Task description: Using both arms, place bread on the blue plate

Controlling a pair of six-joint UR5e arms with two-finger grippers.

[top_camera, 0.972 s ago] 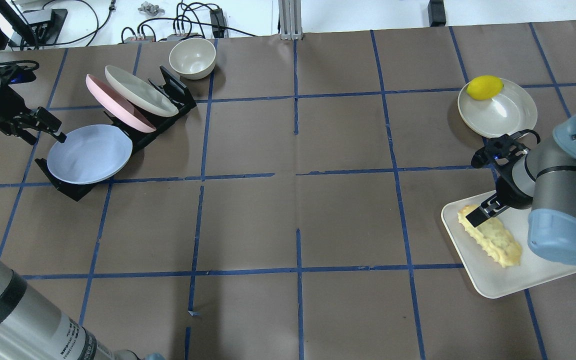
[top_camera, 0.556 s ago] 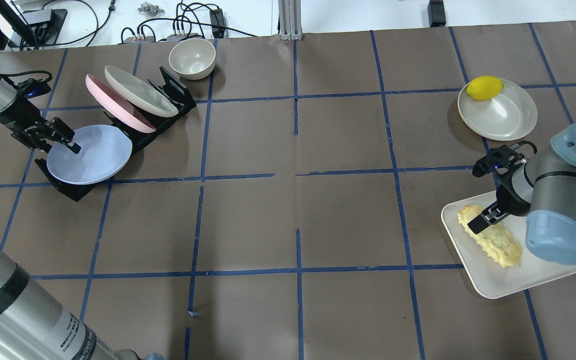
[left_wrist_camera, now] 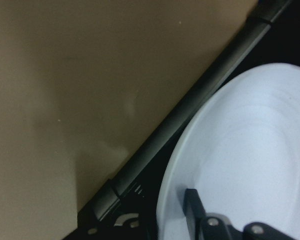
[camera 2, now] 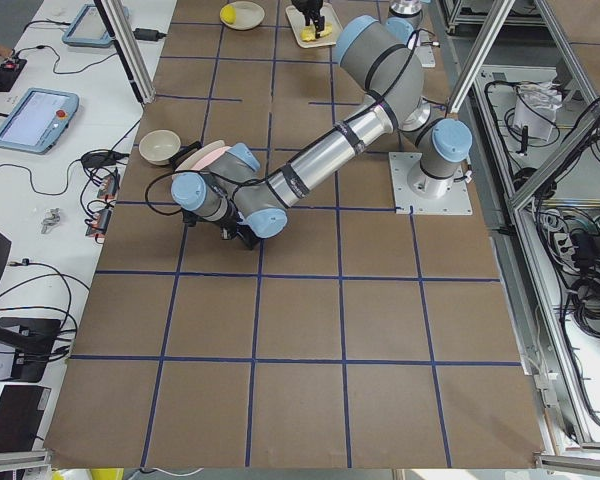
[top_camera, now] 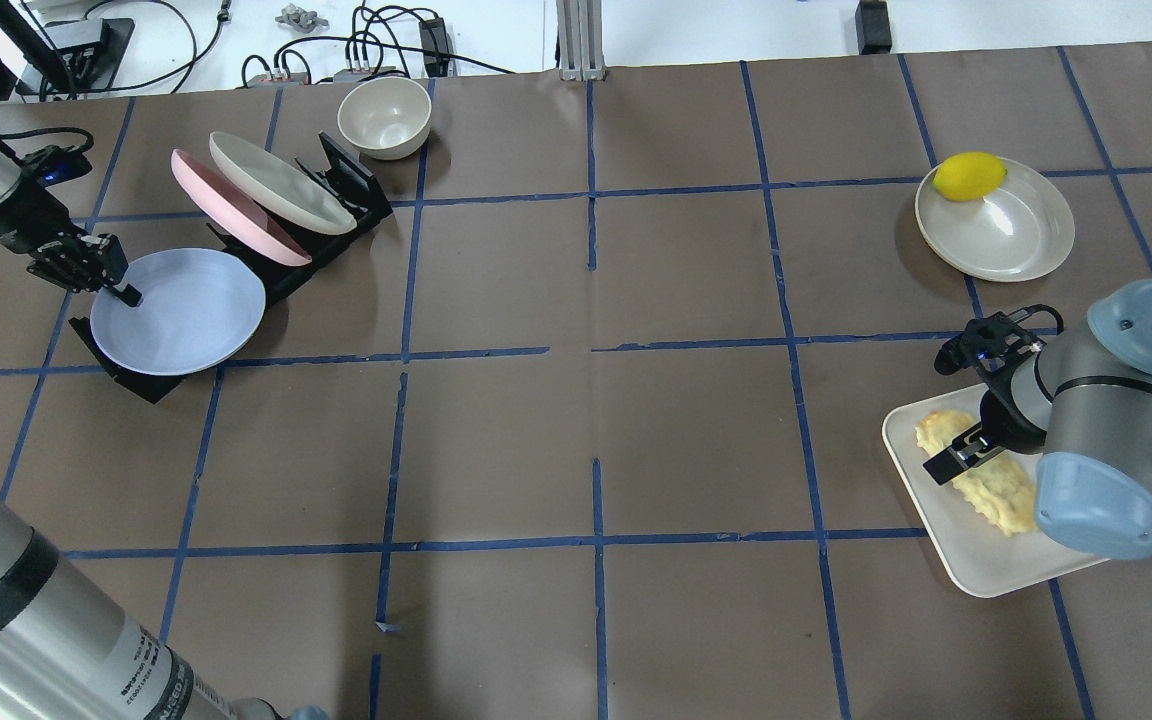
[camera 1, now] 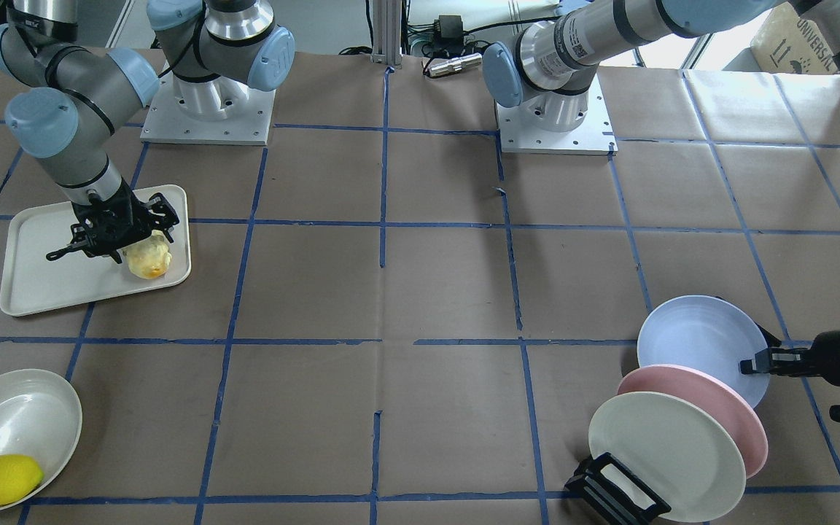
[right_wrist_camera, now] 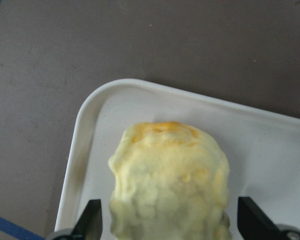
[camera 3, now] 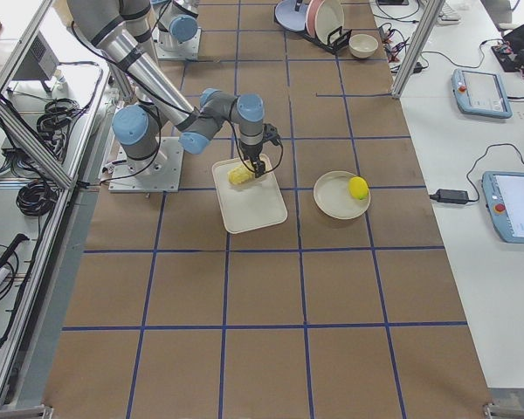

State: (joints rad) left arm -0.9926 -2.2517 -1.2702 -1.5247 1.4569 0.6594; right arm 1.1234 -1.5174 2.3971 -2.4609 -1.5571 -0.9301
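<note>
While the right hand straddles the bread wide open, watch the left hand pinching the blue plate by its rim: that shallow hold could slip.

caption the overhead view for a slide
Left gripper pinches the blue plate at its rim; open right gripper straddles the bread on the tray.

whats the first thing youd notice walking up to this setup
The two arms work at opposite ends of the table. The right gripper is down on a white tray, fingers open on either side of the bumpy yellow bread. Far across, the left gripper is at the rim of the blue plate, which leans in a black rack next to a pink plate and a cream plate.
</note>
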